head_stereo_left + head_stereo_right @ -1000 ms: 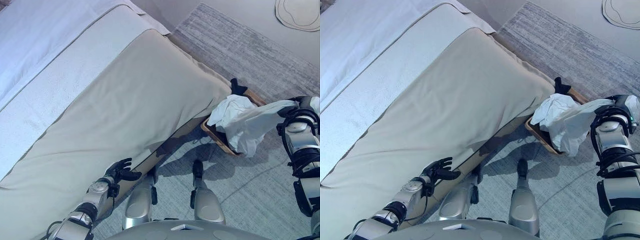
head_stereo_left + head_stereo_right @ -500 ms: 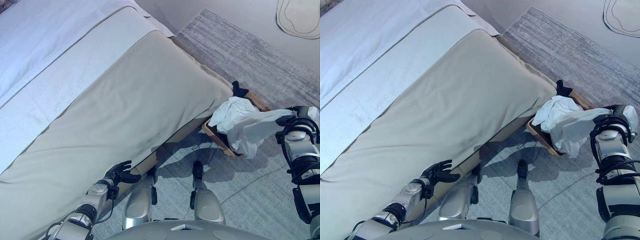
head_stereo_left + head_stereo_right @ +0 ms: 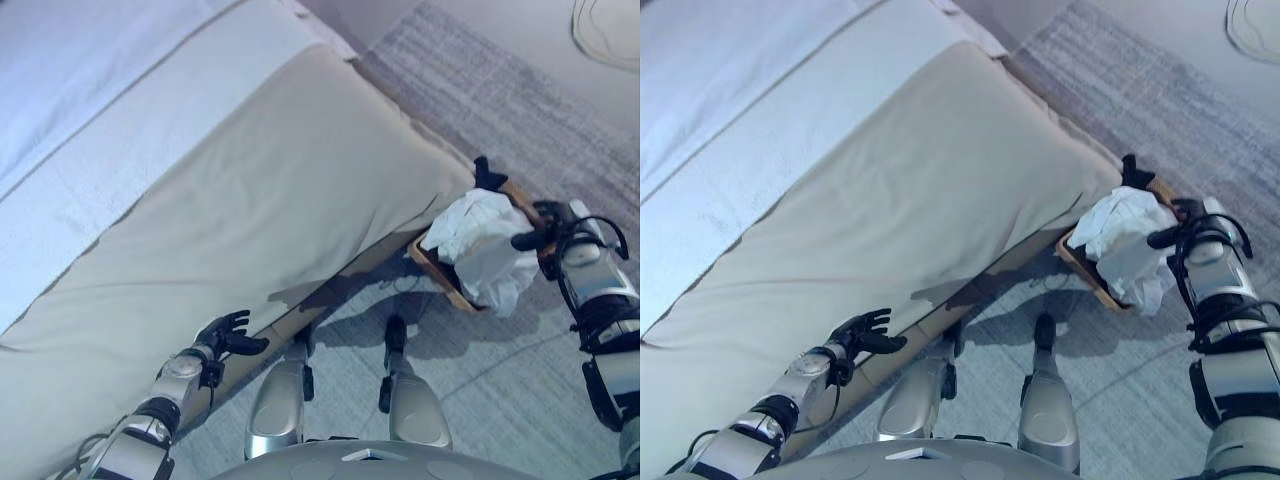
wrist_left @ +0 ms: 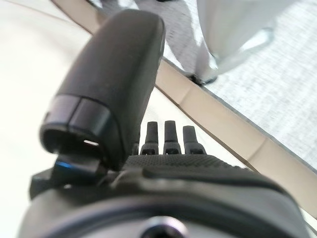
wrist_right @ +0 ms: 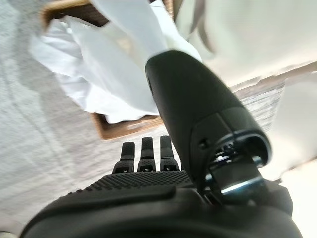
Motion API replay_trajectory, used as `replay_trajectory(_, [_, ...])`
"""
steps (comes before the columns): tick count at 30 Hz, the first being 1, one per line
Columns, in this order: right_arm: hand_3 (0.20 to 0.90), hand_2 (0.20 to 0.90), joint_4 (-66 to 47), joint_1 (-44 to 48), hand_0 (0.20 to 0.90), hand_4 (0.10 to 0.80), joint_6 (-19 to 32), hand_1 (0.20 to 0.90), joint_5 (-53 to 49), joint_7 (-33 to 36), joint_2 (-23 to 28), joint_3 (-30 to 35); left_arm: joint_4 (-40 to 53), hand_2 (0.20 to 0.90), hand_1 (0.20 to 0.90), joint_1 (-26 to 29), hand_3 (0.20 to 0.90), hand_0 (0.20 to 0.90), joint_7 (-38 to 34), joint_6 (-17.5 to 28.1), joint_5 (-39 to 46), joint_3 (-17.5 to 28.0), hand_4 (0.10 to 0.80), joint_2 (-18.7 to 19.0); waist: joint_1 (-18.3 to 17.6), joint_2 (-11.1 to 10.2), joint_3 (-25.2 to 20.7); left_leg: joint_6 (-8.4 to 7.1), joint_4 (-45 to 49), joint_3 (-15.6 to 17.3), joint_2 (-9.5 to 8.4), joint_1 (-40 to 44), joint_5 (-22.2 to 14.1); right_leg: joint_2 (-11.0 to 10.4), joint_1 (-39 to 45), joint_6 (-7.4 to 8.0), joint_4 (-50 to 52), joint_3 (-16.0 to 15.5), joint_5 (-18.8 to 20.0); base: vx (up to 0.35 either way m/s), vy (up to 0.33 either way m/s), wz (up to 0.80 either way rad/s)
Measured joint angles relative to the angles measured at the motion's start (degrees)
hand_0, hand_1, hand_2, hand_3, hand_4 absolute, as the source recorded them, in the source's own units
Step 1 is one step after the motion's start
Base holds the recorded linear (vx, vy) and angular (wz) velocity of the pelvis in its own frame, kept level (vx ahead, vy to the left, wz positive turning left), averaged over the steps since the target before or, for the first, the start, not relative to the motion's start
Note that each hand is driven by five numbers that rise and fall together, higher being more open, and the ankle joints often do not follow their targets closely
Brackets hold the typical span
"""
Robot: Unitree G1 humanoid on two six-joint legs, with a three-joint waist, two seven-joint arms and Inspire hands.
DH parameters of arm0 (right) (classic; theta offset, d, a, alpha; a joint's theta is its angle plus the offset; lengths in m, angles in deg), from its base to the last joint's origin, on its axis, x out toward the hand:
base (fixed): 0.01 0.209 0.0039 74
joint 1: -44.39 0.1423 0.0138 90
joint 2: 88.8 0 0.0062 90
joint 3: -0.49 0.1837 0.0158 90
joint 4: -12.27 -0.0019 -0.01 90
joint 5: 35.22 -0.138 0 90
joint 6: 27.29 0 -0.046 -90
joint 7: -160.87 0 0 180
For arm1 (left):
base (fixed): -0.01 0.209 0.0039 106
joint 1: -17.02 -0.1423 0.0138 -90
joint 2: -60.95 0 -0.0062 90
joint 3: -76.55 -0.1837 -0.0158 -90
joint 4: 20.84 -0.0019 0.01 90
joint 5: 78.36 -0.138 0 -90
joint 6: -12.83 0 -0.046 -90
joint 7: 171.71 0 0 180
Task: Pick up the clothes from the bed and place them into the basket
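A heap of white clothes (image 3: 478, 243) lies in the wooden basket (image 3: 437, 272) on the floor by the bed's corner, and hangs over its near rim. A dark piece (image 3: 487, 174) sticks up at the basket's far side. My right hand (image 3: 540, 228) is open just beside the heap, above the basket's right end; in the right wrist view its fingers (image 5: 143, 151) are straight, with the white clothes (image 5: 106, 64) beyond them. My left hand (image 3: 224, 335) is open and empty at the near edge of the bed (image 3: 280, 180).
The bed has a beige cover with a white sheet (image 3: 90, 110) further up, and no clothes show on it. A grey rug (image 3: 500, 95) lies beyond the basket. A round pale mat (image 3: 610, 20) lies on the floor at the far right.
My right hand has let go of the white garment and moved in over the basket; the garment now lies on the heap. My left hand has drawn back a little. The camera has shifted.
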Motion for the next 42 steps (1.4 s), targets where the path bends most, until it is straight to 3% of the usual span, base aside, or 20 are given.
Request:
replay_trajectory(8, [0.9,0.9,-0.06,5.39,0.9,0.8,0.54,0.9,2.36,0.35,-0.37,-3.32,2.58,0.9,0.9,1.31,0.9,0.9,0.13,0.04,2.26,-1.06,0.8,0.37,0.89,1.02,6.15,0.68,-1.53,-0.2,-1.17,-0.98,0.92,-1.21,-2.31,0.0,1.62,0.13,0.25,-0.019,0.056,0.03])
replay_trajectory(16, [0.9,0.9,-6.1,4.97,0.9,0.8,0.31,0.9,-1.84,8.23,-0.37,-0.16,4.68,0.9,0.9,1.09,0.9,0.9,-0.48,0.2,4.1,-0.94,0.8,0.42,0.81,1.18,6.4,0.88,-2.98,-0.42,-1.86,-0.5,1.13,-1.77,-1.67,-0.16,0.69,-0.31,0.39,0.002,0.084,0.04])
replay_trajectory(21, [0.9,0.9,-16.85,-4.47,0.9,0.8,2.09,0.9,-4.42,9.86,-2.13,7.43,5.07,0.9,0.9,0.82,0.9,0.9,-0.79,0.86,4.53,-0.31,0.8,-0.72,0.03,0.61,6.53,0.87,-3.51,-0.95,-1.9,3.83,1.12,-1.75,3.48,-0.15,-0.08,-1.5,0.35,0.068,0.134,0.14])
replay_trajectory(27, [0.9,0.9,-16.06,-15.19,0.9,0.8,2.95,0.9,-4.55,9.22,-9.11,10.34,3.84,0.9,0.9,0.48,0.9,0.9,-0.8,-0.31,3.79,3.52,0.8,-1.78,-1.03,-2.92,5.25,0.72,-3.62,-0.89,-1.76,8.18,0.97,-1.57,8.26,0.45,-0.72,-1.64,-0.13,0.083,0.108,0.03])
replay_trajectory(29, [0.9,0.9,-8.67,-17.56,0.9,0.8,4.28,0.9,-5.55,8.04,-12.95,11.48,1.95,0.9,0.9,-0.51,0.9,0.9,-0.75,-0.33,3.31,3.62,0.8,-2.61,-1.4,-4.5,3.37,0.63,-3.67,-0.87,-1.64,9.74,-0.19,-1.51,9.89,0.85,-0.75,-1.67,-0.96,0.13,0.112,0.03])
replay_trajectory(35, [0.9,0.9,14.71,-31.55,0.9,0.8,6.25,0.9,-11.72,-2.03,-28.56,11.79,-9.01,0.9,0.9,-7.08,0.9,0.9,2.32,-1.45,-1.12,4.49,0.8,-5.47,-1.42,-9.94,-9.99,1.47,-4.01,0.48,-1.42,14.77,-4.33,-1.39,14.62,0.37,-0.79,-1.41,-3.43,0.123,0.085,-0.05])
replay_trajectory(39, [0.9,0.9,17.96,-36.06,0.9,0.8,6.25,0.9,-13.44,-7.12,-33.35,9.97,-11.94,0.9,0.9,-8.78,0.9,0.9,4.44,-1.89,-3.96,4.59,0.8,-6.64,-1.54,-9.46,-13.58,1.75,-4.02,0.64,-1.39,16.06,-4.9,-1.44,15.94,0.31,-0.79,-1.34,-3.76,0.046,0.063,-0.02])
replay_trajectory(42, [0.9,0.9,18.18,-36.12,0.9,0.8,6.76,0.9,-11.25,-8.83,-33.41,9.08,-12.65,0.9,0.9,-9.52,0.9,0.9,5.4,-2.55,-5.07,4.72,0.8,-7.11,-1.38,-8.43,-15.9,1.86,-4.02,0.64,-1.29,16.31,-4.83,-1.43,16.02,0.32,-0.83,-1.47,-3.76,0.013,0.038,0.02])
